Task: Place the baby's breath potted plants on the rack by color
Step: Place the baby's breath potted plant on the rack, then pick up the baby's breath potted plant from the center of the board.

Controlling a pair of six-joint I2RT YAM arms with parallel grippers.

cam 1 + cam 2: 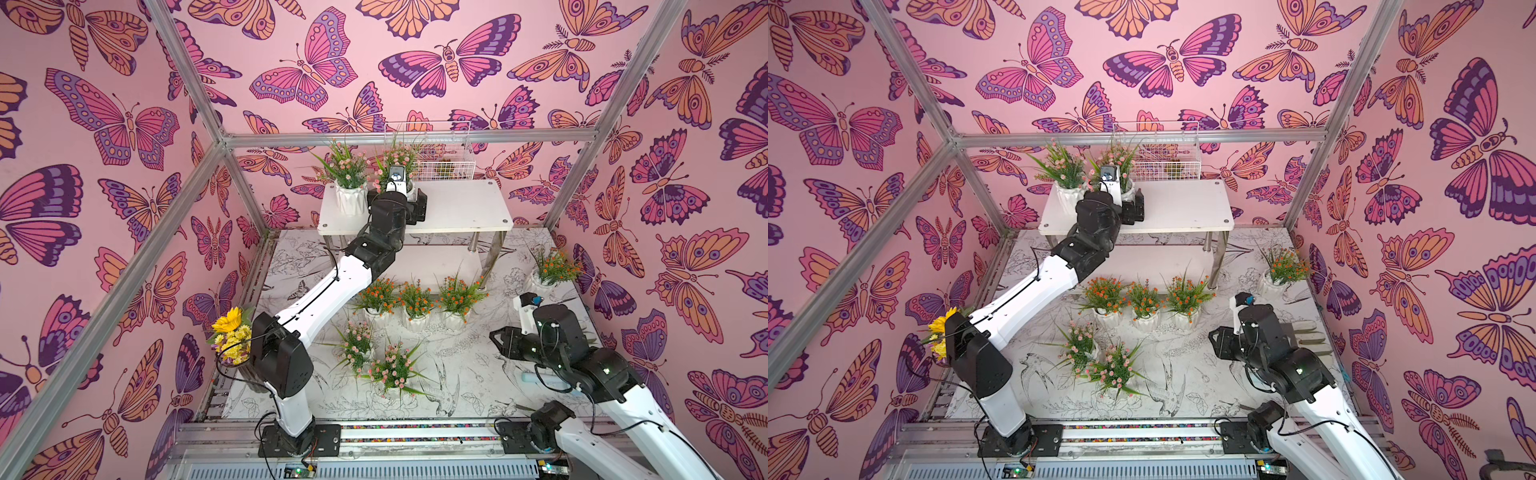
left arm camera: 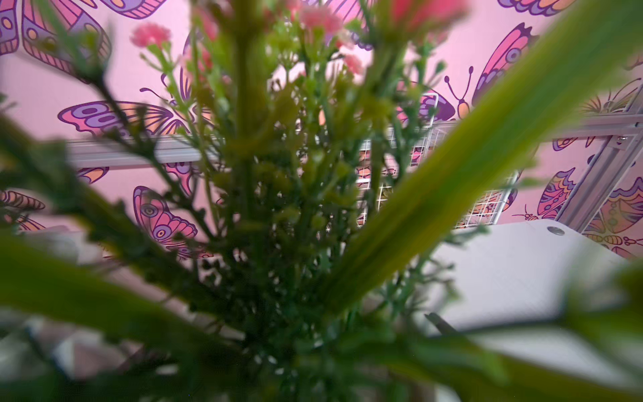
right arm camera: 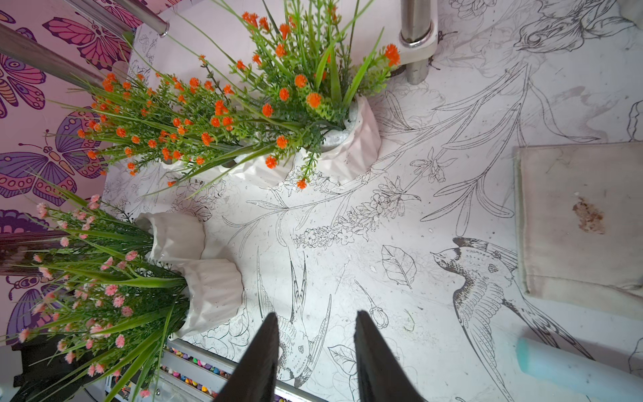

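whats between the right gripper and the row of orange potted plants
Only bare tabletop with bird and flower drawings. In the right wrist view nothing stands between the open right gripper and the row of orange potted plants.

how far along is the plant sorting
Done: one pink-flowered plant in a white ribbed pot stands atop the white two-tier rack. In hand: the left gripper is at a second pink plant beside it. Left: two pink and four orange plants on the table; the right gripper is open, empty.
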